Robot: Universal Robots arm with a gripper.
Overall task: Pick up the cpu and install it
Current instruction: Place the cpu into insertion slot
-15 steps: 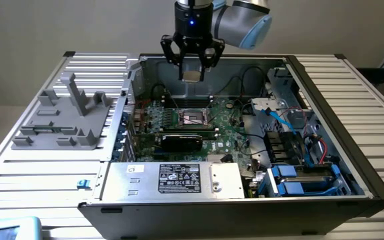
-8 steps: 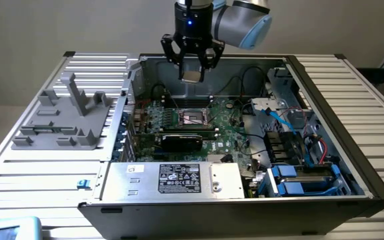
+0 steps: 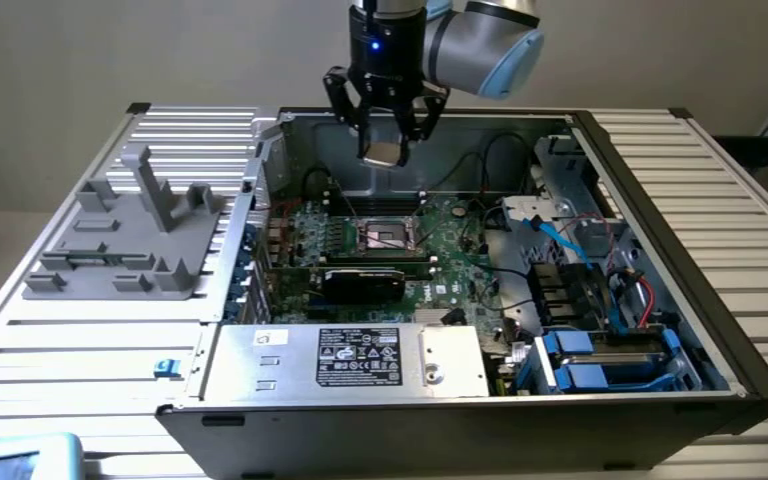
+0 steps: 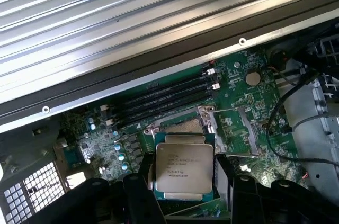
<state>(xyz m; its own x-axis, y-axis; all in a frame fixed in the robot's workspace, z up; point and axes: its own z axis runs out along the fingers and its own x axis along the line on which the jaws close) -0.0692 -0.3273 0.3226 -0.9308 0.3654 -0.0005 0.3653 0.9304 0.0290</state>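
The cpu [image 3: 384, 153], a flat silver-topped square chip, hangs in the air above the open computer case, and my gripper [image 3: 384, 140] is shut on it. In the wrist view the cpu [image 4: 183, 168] sits level between the two black fingers [image 4: 139, 192], printed top showing. The open motherboard socket [image 3: 387, 235] lies well below it, near the middle of the green board. In the wrist view the socket [image 4: 180, 126] peeks out just past the chip's edge, with its metal frame [image 4: 235, 128] swung open beside it.
A black rectangular card [image 3: 364, 283] lies just in front of the socket. Memory slots [image 4: 169, 97] run along its far side. Cables and blue drive bays [image 3: 598, 350] fill the exterior view's right; the power supply [image 3: 344, 355] sits in front. A grey fixture [image 3: 131, 235] stands on the ribbed table.
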